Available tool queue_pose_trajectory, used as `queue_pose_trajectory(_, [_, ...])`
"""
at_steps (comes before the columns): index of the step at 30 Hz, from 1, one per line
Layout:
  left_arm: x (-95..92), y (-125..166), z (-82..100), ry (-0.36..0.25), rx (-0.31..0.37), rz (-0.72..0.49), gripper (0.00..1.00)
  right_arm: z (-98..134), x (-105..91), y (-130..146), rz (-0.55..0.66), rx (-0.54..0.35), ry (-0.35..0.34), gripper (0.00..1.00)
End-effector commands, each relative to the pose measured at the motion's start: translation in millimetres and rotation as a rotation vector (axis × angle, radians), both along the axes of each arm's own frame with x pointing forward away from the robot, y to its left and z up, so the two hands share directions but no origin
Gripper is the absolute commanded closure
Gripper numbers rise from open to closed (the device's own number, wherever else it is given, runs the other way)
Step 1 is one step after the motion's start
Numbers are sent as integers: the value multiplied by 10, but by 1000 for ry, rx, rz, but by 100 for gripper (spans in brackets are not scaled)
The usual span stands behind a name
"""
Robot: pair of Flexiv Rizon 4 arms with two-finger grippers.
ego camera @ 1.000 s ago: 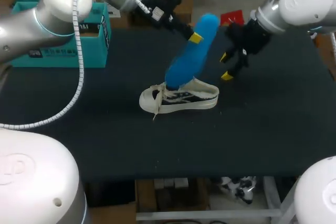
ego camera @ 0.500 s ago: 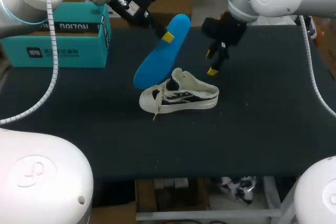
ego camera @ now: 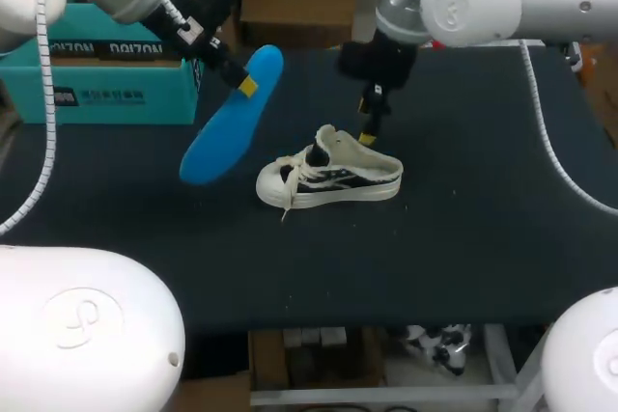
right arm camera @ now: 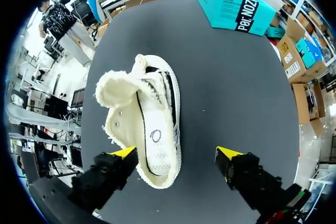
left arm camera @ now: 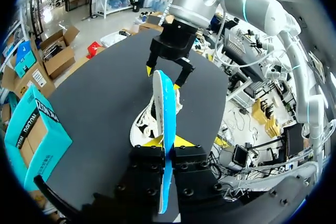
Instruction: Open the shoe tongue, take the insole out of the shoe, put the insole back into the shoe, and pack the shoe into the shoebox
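A wide rectangular table with a flat, matte black top (ego camera: 483, 258) filled the head view, its front edge at 6 o'clock and its far edge at 12 o'clock. Even light fell across it. Tiny pale specks dotted the surface toward 5 o'clock.

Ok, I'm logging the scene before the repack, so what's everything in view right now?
table: one, black top
shoe: one, cream and dark, on its sole near the table's middle
shoebox: one, teal, far left of the table
insole: one, blue, held in the air left of the shoe
left gripper: shut on the insole, beside the shoebox
right gripper: open, above the shoe
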State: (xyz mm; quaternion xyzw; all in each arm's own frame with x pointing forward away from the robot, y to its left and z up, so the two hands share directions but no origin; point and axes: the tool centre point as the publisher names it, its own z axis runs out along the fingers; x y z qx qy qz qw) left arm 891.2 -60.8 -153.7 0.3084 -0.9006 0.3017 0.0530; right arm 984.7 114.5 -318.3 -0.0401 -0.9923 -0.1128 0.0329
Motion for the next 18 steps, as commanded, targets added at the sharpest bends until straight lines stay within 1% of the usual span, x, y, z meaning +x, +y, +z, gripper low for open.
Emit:
queue_pose_trajectory(1, [-28, 161, -65, 12, 6, 30, 100, -35, 24, 126, 3, -82, -2, 0])
queue_pose_trajectory(6, [-13, 296, -124, 32, 23, 54, 100, -59, 45, 204, 8, -110, -21, 0])
queue_pose_trajectory(11, [-12, 355, -171, 43, 37, 64, 100, -130, 55, 226, 9, -132, -33, 0])
queue_pose_trajectory(12, [-11, 359, -177, 47, 42, 67, 100, -145, 53, 236, 10, -133, -33, 2])
queue_pose_trajectory(13, [-9, 360, -180, 49, 43, 68, 100, -158, 49, 245, 14, -134, -33, 12])
queue_pose_trajectory(15, [-8, 360, -182, 51, 42, 68, 100, -172, 34, 259, 17, -138, -34, 16])
queue_pose_trajectory(16, [-6, 360, -180, 52, 41, 68, 100, -175, 25, 262, 19, -140, -34, 20])
queue_pose_trajectory(17, [-4, 356, -176, 54, 35, 64, 100, -178, 19, 262, 19, -141, -34, 25])
queue_pose_trajectory(18, [-4, 349, -169, 55, 33, 61, 100, -179, 10, 263, 19, -142, -34, 26])
